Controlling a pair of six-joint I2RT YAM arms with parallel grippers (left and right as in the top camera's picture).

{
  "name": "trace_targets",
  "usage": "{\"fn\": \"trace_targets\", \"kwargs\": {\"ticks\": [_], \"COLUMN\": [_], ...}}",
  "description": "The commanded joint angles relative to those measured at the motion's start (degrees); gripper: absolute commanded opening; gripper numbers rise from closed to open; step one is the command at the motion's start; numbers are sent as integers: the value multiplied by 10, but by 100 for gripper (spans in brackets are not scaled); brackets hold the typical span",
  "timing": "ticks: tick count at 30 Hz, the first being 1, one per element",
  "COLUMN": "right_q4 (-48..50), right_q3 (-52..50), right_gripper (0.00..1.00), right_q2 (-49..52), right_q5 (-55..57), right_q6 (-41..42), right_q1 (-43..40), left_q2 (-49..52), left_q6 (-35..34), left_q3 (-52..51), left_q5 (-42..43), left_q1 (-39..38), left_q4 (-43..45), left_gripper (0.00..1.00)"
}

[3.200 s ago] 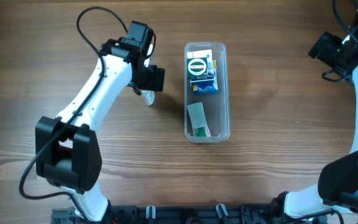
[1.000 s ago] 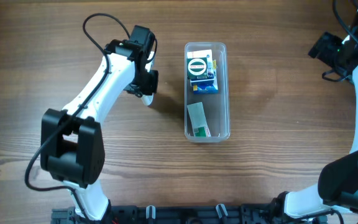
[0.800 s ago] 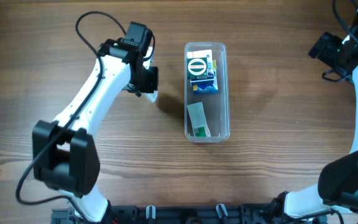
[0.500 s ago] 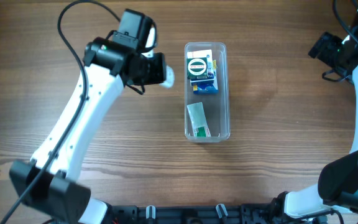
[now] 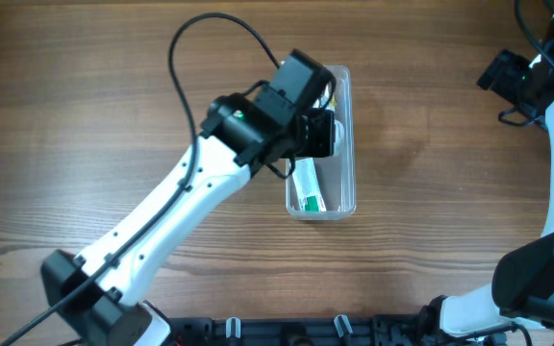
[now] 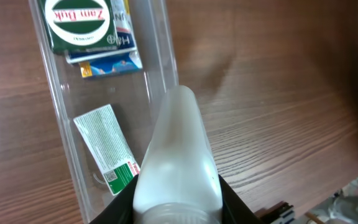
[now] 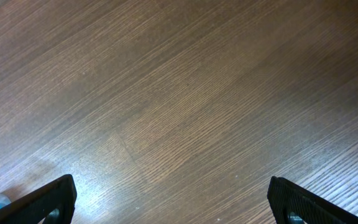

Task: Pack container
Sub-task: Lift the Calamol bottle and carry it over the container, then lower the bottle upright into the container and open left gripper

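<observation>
Left wrist view: the clear container (image 6: 114,92) lies mid-table on the wooden table (image 6: 278,93). Inside, a green box (image 6: 76,22) reads "Zam Buk" and sits atop a blue box (image 6: 107,62). A green-labelled packet (image 6: 107,152) has unreadable print. The left gripper (image 6: 176,208) pinches a white tube (image 6: 178,149) that hides the container's near wall. The right gripper (image 7: 173,199) is spread wide, well apart.
</observation>
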Motion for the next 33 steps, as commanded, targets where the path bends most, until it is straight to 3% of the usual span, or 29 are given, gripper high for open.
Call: {"fn": "trace_targets", "kwargs": {"ticks": [1, 33], "right_q4": [2, 2], "right_q3": [-3, -3], "right_gripper": [100, 100], "right_q2": [7, 7], "right_q5": [-3, -3], "right_q6": [3, 3], "right_q1": [0, 0], "left_q2": [38, 189], "left_q6": [-35, -63], "left_q3": [12, 12], "left_q5": [-18, -64], "left_q1": [-9, -29], "left_q4": [11, 52], "left_gripper": [29, 31]}}
